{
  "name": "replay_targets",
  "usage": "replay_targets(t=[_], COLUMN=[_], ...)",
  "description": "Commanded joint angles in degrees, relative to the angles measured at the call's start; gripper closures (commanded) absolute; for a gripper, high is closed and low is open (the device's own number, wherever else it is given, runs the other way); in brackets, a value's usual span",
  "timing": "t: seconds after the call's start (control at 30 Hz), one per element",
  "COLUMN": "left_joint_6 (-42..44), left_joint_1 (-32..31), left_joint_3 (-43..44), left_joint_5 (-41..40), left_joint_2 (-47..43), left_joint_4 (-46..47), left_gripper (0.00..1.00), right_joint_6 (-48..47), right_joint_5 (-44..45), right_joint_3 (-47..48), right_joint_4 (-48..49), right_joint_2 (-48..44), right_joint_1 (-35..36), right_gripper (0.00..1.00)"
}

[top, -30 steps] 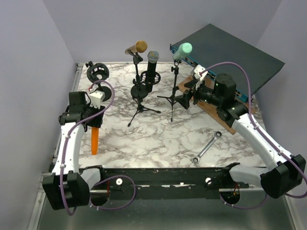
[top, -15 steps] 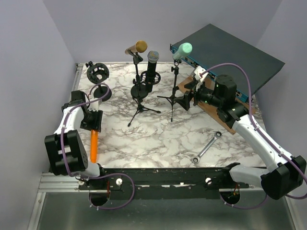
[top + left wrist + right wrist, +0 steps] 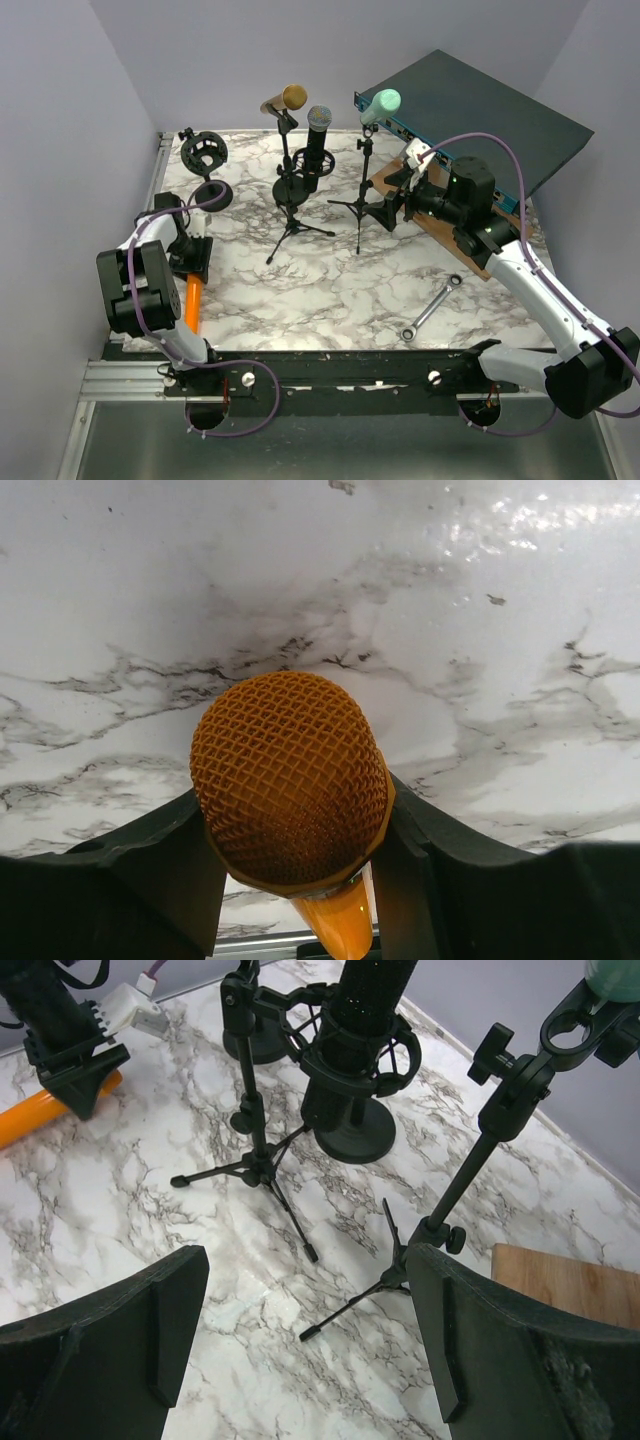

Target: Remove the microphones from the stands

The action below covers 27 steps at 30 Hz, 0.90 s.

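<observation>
**Orange microphone in the left pincer, three more in their holders**

The left gripper (image 3: 193,268) is clamped on the mesh head of the orange microphone (image 3: 288,780), one finger pressed against each side. The microphone lies near the left edge of the marble table (image 3: 330,290), its handle pointing to the near edge.

Toward the far edge, a gold microphone (image 3: 285,99) sits in a tripod stand's clip, a black microphone (image 3: 318,135) stands in a shock mount on a round base, and a mint microphone (image 3: 381,104) sits in a second tripod's clip. The right gripper (image 3: 390,210) stands wide open, holding nothing, just beside that second tripod.
</observation>
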Motion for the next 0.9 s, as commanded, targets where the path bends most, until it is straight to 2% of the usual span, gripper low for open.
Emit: replay_targets(t=[0.0,0.57,0.73,0.87], left_joint_6=[-0.17,0.08,0.44,0.84], left_joint_1=[0.49,0.52,0.56,0.89], left_joint_3=[2.34,5.05,5.13,4.17], left_joint_5=[-3.72,-3.01,-1.78,-0.76], left_joint_2=[3.18,4.61,3.21,0.80], left_joint_4=[0.03,-2.33,-2.85,-3.00], left_gripper=[0.67,0.42,0.28,0.22], right_joint_6=[-0.84,-1.64,-1.52,-1.62], right_joint_5=[-1.37,-1.46,-1.55,-1.39], right_joint_3=[-0.75,-0.92,-0.83,-0.90], right_joint_4=[1.37,1.28,1.28,1.28], right_joint_2=[-1.12,-1.79,-1.72,-1.88], right_joint_1=[0.32,0.39,0.35,0.34], right_gripper=[0.12,0.11,0.11,0.11])
